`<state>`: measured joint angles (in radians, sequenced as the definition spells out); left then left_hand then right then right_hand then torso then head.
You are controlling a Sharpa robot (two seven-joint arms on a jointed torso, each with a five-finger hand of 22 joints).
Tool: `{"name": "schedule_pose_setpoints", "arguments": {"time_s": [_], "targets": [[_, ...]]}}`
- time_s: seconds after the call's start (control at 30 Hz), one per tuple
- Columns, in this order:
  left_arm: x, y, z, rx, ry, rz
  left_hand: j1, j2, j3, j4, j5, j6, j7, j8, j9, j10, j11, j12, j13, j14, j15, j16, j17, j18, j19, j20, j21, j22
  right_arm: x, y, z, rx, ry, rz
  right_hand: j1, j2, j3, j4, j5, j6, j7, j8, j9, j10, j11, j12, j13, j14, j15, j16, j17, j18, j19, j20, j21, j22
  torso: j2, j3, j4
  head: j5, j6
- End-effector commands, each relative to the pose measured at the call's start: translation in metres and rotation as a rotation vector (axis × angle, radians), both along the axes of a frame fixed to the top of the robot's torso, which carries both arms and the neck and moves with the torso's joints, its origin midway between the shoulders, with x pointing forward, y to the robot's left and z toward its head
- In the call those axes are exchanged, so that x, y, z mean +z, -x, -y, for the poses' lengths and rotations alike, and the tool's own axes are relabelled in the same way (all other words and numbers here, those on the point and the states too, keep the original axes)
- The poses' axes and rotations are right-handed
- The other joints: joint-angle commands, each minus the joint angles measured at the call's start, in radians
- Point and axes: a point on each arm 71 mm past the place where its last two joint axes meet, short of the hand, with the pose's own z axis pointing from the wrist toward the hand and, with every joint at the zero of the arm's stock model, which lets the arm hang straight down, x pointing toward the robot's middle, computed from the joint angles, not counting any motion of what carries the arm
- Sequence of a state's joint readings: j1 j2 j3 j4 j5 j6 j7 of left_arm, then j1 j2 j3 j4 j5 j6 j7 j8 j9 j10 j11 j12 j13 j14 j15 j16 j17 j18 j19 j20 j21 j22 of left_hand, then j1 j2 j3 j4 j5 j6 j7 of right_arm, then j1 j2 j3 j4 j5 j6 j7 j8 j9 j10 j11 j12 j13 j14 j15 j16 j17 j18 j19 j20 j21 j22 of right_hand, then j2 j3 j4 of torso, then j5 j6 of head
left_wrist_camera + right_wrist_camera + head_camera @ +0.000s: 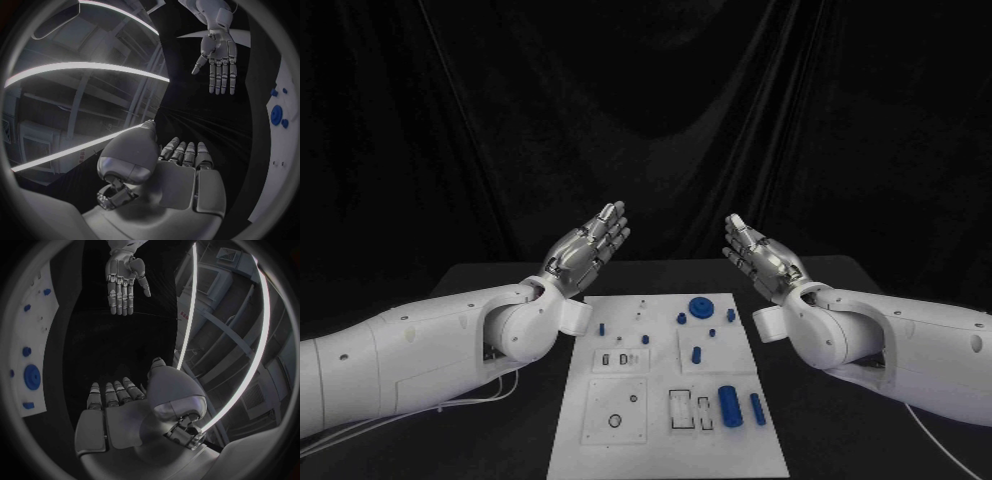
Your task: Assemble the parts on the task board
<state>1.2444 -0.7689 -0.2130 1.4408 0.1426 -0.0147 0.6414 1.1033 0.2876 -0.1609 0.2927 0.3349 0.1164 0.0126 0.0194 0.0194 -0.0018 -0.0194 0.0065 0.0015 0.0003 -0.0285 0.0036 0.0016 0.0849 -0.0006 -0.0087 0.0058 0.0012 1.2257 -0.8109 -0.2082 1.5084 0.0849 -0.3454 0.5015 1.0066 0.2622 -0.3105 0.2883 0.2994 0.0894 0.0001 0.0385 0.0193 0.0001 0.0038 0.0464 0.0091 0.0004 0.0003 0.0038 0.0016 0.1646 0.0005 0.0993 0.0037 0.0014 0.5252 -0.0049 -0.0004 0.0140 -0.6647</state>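
Note:
The white task board (pixel 625 440) lies in the middle of the black table. On it sit small blue parts: a round disc (pixel 701 308) near the far end, short pegs (pixel 695 354) mid-board, and two cylinders (pixel 728 404) near the front right. My left hand (pixel 589 246) is raised above the table left of the board's far end, fingers straight and apart, holding nothing. My right hand (pixel 762 256) is raised the same way on the right, palm toward the left one. The left wrist view shows the right hand (pixel 219 56) and board edge (pixel 284 150); the right wrist view shows the left hand (pixel 125 282) and the board (pixel 39 300).
The board also carries several recessed slots and a ring outline (pixel 613 426) at its front left. A white cable (pixel 488 398) trails under my left arm. Black table surface (pixel 848 440) surrounds the board, with a dark curtain behind.

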Motion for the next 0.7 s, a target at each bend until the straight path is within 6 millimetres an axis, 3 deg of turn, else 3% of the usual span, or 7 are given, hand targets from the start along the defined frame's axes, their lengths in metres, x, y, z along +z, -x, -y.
{"name": "schedule_pose_setpoints", "arguments": {"time_s": [0.03, 0.13, 0.37, 0.47, 0.5, 0.57, 0.7], "targets": [[0.006, 0.003, 0.000, -0.059, 0.032, 0.082, 0.017, 0.000, -0.009, 0.000, 0.002, 0.001, -0.002, 0.003, 0.001, 0.002, -0.002, -0.007, -0.001, 0.000, -0.008, -0.004, -0.002, 0.024, 0.001, 0.014, -0.006, -0.001, 0.002, 0.004, -0.003, 0.131, 0.078, 0.051, 0.024, 0.000, 0.009, -0.002, 0.018, 0.012, 0.000, 0.008, 0.002, 0.000, 0.016, 0.003, 0.001, 0.000, 0.019, -0.004, -0.002, 0.006, -0.001, 0.022, -0.004, -0.001, 0.009, -0.0005, 0.0052, 0.001, -0.022], [0.007, 0.004, -0.007, -0.059, 0.008, 0.113, 0.024, -0.001, -0.013, 0.000, 0.000, 0.004, 0.000, 0.004, 0.001, 0.002, 0.000, -0.007, -0.001, 0.000, -0.005, -0.004, -0.002, 0.031, 0.001, 0.025, -0.006, -0.001, 0.003, 0.004, 0.006, 0.156, 0.147, 0.083, 0.042, -0.004, 0.012, 0.001, 0.024, 0.019, 0.001, 0.010, 0.003, 0.001, 0.021, 0.003, 0.001, 0.000, 0.055, -0.004, -0.002, 0.001, -0.001, 0.050, -0.004, -0.001, 0.010, -0.0004, 0.0047, 0.009, -0.038], [0.009, 0.006, -0.025, -0.049, -0.053, 0.177, 0.041, -0.001, -0.020, -0.001, 0.001, 0.015, 0.006, 0.007, 0.003, 0.002, 0.006, -0.007, -0.001, 0.000, 0.003, -0.004, -0.002, 0.045, 0.001, 0.045, -0.006, -0.001, 0.006, 0.002, 0.019, 0.202, 0.274, 0.107, 0.089, -0.018, 0.019, -0.003, 0.047, 0.035, 0.026, 0.014, 0.004, 0.002, 0.043, 0.005, 0.001, 0.000, 0.080, -0.004, -0.002, -0.002, -0.001, 0.073, -0.004, -0.001, 0.013, -0.0050, -0.0011, 0.035, -0.074], [0.009, 0.006, -0.032, -0.036, -0.071, 0.192, 0.053, -0.002, -0.022, -0.001, 0.004, 0.024, 0.010, 0.009, 0.004, 0.002, 0.010, -0.007, -0.001, 0.000, 0.006, -0.004, -0.002, 0.050, 0.001, 0.053, -0.006, -0.001, 0.009, 0.002, 0.023, 0.241, 0.377, 0.129, 0.143, -0.039, 0.024, -0.004, 0.069, 0.040, 0.022, 0.013, 0.004, 0.005, 0.078, 0.014, 0.003, 0.000, 0.096, -0.004, -0.002, -0.003, -0.001, 0.088, -0.004, -0.001, 0.016, -0.0067, 0.0010, 0.039, -0.089], [0.009, 0.006, -0.035, -0.031, -0.080, 0.198, 0.062, -0.002, -0.024, -0.001, 0.011, 0.031, 0.013, 0.010, 0.005, 0.002, 0.012, -0.007, -0.001, 0.000, 0.007, -0.004, -0.002, 0.052, 0.001, 0.057, -0.006, -0.001, 0.010, 0.001, 0.024, 0.254, 0.417, 0.138, 0.153, -0.043, 0.026, -0.005, 0.071, 0.042, 0.024, 0.014, 0.005, 0.006, 0.080, 0.016, 0.003, 0.000, 0.101, -0.004, -0.002, -0.004, -0.001, 0.091, -0.004, -0.001, 0.017, -0.0073, 0.0024, 0.038, -0.093], [0.010, 0.006, -0.038, -0.027, -0.095, 0.208, 0.072, -0.003, -0.025, -0.001, 0.021, 0.037, 0.016, 0.012, 0.005, 0.002, 0.014, -0.007, -0.001, 0.000, 0.009, -0.004, -0.002, 0.054, 0.001, 0.059, -0.006, -0.001, 0.012, 0.000, 0.025, 0.274, 0.480, 0.154, 0.198, -0.059, 0.031, -0.016, 0.083, 0.069, 0.035, 0.023, 0.009, 0.015, 0.107, 0.033, 0.007, 0.000, 0.121, -0.004, -0.002, -0.010, -0.001, 0.104, -0.004, -0.001, 0.020, -0.0088, 0.0056, 0.036, -0.103], [0.010, 0.007, -0.045, -0.026, -0.140, 0.236, 0.113, -0.004, -0.026, -0.001, 0.061, 0.063, 0.027, 0.017, 0.008, 0.002, 0.022, -0.007, -0.001, 0.000, 0.015, -0.004, -0.002, 0.056, 0.001, 0.067, -0.006, -0.001, 0.021, -0.004, 0.024, 0.327, 0.691, 0.220, 0.332, -0.087, 0.061, -0.106, 0.150, 0.104, 0.051, 0.030, 0.011, 0.055, 0.166, 0.087, 0.016, 0.011, 0.154, 0.002, 0.003, -0.017, 0.015, 0.131, 0.010, 0.008, 0.026, -0.0093, 0.0107, 0.034, -0.117]]}}
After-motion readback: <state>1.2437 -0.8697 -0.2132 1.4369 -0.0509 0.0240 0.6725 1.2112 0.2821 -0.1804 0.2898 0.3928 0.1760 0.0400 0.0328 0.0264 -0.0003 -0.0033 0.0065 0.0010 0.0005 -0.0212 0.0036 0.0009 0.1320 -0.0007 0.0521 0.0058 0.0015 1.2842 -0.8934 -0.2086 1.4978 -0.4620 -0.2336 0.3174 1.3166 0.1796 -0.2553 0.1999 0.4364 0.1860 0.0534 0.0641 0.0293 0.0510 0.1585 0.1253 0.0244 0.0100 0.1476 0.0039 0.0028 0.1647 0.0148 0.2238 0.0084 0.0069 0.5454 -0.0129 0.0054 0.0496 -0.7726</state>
